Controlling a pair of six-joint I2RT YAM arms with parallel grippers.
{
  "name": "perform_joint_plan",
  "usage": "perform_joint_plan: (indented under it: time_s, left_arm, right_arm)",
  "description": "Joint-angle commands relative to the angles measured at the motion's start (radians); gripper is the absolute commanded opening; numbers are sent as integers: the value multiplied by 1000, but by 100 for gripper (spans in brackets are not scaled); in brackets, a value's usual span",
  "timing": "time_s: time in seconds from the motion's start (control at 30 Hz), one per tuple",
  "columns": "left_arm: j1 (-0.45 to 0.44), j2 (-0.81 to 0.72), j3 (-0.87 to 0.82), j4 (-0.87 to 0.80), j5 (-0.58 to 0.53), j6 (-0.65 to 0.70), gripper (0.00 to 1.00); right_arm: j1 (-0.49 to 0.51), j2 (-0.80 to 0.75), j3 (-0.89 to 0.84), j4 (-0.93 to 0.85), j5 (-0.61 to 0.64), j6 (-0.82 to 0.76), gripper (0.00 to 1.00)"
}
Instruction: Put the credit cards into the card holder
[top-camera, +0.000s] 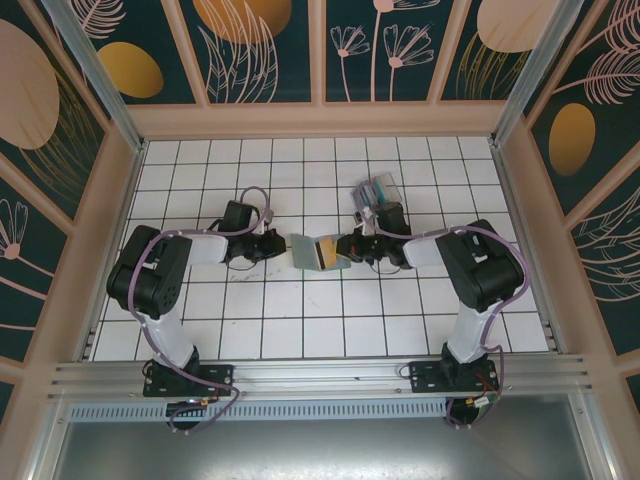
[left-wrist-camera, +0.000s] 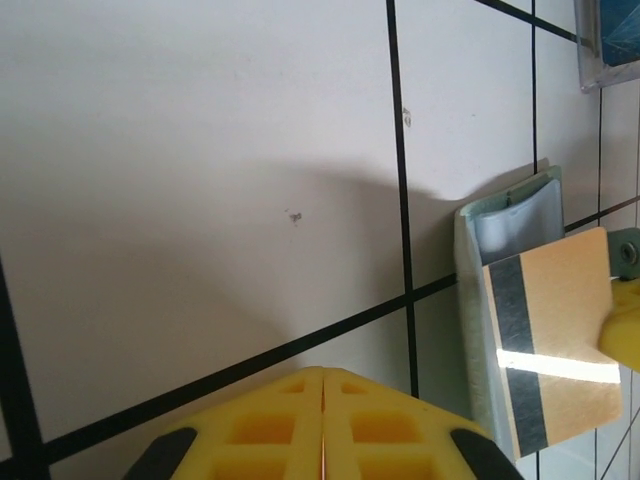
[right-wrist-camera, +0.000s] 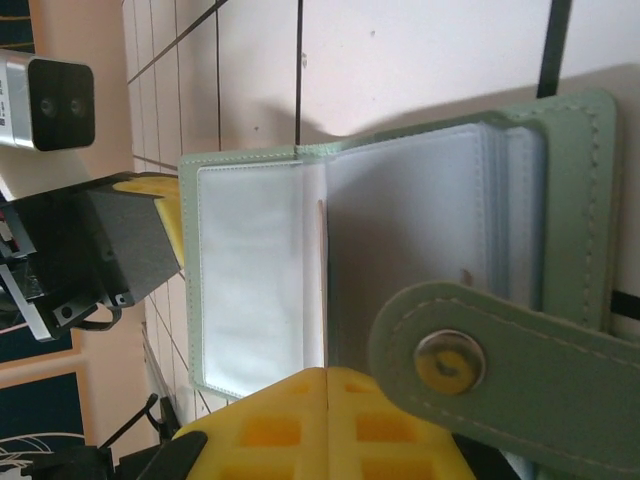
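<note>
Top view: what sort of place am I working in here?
Probably a purpose-built robot test booth, not a home or shop: a white gridded table, patterned wall panels closing it in on three sides, and a metal rail along the near edge.

We see a white table (top-camera: 230, 330) with thin black lines that cut it into squares, and dark patterned walls in pale wooden frames (top-camera: 110, 230) stand on three sides of it. Near the back, a bit to the right, a small set of cards (top-camera: 378, 190), blue and grey, sits in a clear plastic holder on the squares. In the middle the green card holder (left-wrist-camera: 472, 320) lies open on the table, and a brown card (left-wrist-camera: 560, 340) with a dark stripe pokes out of it.
</note>
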Motion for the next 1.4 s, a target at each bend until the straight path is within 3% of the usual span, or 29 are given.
perform_joint_plan:
  time_s: [0.0,0.3,0.43,0.53,0.73,0.9,1.13,1.37]
  left_arm:
    - [0,15,15,-21,9,16,15]
    - [4,-147,-19,-69,-17,-9,28]
    - [2,-180,-12,-119,-65,-12,29]
    - [-22,-174,-14,-109,-34,-19,30]
    - [-88,-72,6,-89,-80,-31,27]
    - [-110,-52,41,-165,-216,12,23]
    - [-111,10,43,-173,-254,22,15]
    - [-111,11,54,-196,-293,35,15]
  right_arm:
    - [-5,34,39,-41,-9,-51,0]
    - [-7,73,52,-13,-40,-45,0]
    - [-7,76,44,9,-46,-36,0]
    - [-5,78,37,33,-61,-22,0]
    - [-4,93,41,44,-61,-22,0]
    - [-4,111,49,55,-60,-17,0]
    - [2,123,53,80,-67,14,0]
    - [14,142,50,133,-79,59,0]
